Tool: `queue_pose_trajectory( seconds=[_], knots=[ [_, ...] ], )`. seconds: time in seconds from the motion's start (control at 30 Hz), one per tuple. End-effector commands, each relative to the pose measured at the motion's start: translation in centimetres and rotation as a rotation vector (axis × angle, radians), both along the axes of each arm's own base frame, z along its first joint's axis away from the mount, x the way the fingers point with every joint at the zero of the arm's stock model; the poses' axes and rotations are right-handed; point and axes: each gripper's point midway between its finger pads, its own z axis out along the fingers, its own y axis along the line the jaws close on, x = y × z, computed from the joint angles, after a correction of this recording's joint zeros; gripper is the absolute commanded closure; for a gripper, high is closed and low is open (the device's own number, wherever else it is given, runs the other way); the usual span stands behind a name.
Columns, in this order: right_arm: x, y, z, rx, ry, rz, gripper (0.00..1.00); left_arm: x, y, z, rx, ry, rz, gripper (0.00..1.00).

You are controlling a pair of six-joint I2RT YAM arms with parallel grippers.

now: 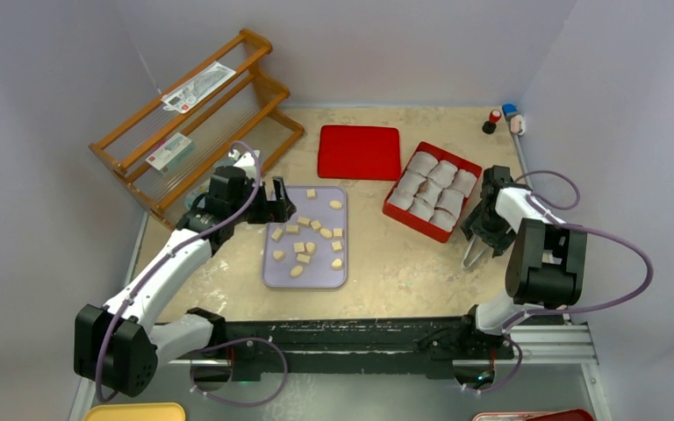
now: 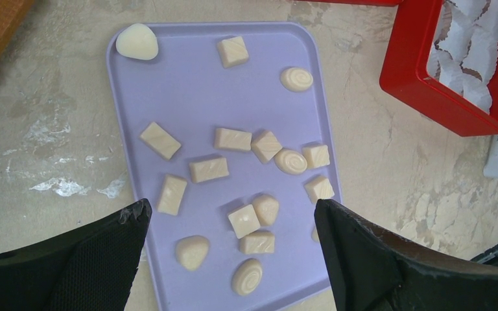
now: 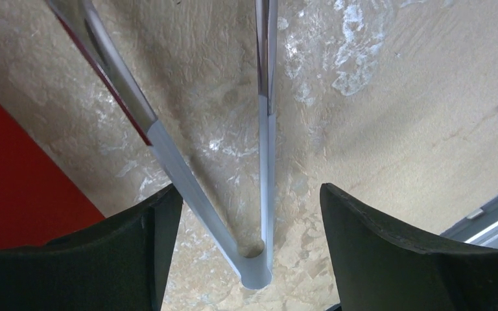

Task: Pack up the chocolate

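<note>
The right pincer [image 3: 248, 193] is seen with its fingers spread wide. A pair of metal tongs [image 3: 266, 168] lies between them, hinge end toward the wrist. One blade runs close along the left finger and the other stands clear of the right finger, so nothing is clamped. Whether the tongs rest fully on the worktop [image 3: 389, 129] cannot be told. The left pincer [image 2: 232, 207] is likewise held apart and empty, poised over the far left part of the lilac tray [image 2: 188, 84].

The chocolate [image 2: 233, 139] is scattered across that tray, square blocks and rounded swirled lumps, some touching. To the right of the tray, apart from it, a red box [image 2: 408, 71] is set, lined with white paper cups [image 1: 434, 189]. No piece can be made out in them. Beyond the tray, toward the back wall, a flat red lid [image 1: 360, 151] is laid.

The task is judged to be at its start, with the tool being dealt with and no piece yet packed. For the next move, the right fingers would need to be closed across both blades near the hinge, lightly enough that the tips can be squeezed. The tongs would then be carried over to the tray and lowered around a single piece lying clear of its neighbours.
</note>
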Motion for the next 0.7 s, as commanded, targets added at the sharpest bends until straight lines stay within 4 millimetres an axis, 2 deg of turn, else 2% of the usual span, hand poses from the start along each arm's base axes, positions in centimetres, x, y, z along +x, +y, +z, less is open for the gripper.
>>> queue_pose_trajectory(
  seconds=[0.0,0.2,0.4,0.5,0.6,0.67],
  knots=[
    [1.1,-0.3,-0.4,0.038,-0.026,-0.032,0.21,1.1,-0.4,1.1,-0.016,-0.041,0.008,0.04],
    [1.9,-0.9,-1.3,0.03,-0.023,0.0,0.26,1.7,-0.8,0.8,-0.018,-0.042,0.003,0.05],
    [2.1,-1.3,-2.0,0.018,-0.025,0.022,0.38,2.3,-1.3,0.6,-0.025,-0.038,-0.002,0.05],
    [1.9,-1.2,-1.9,0.024,-0.035,0.024,0.49,2.3,-1.6,0.8,-0.029,-0.042,-0.003,0.05],
    [1.7,-1.0,-1.4,0.027,-0.051,0.026,0.7,2.4,-1.8,1.4,-0.027,-0.054,-0.005,0.06],
    [1.4,-0.8,-1.1,0.036,-0.057,0.025,0.71,2.3,-1.9,1.9,-0.025,-0.064,-0.006,0.06]
  ],
)
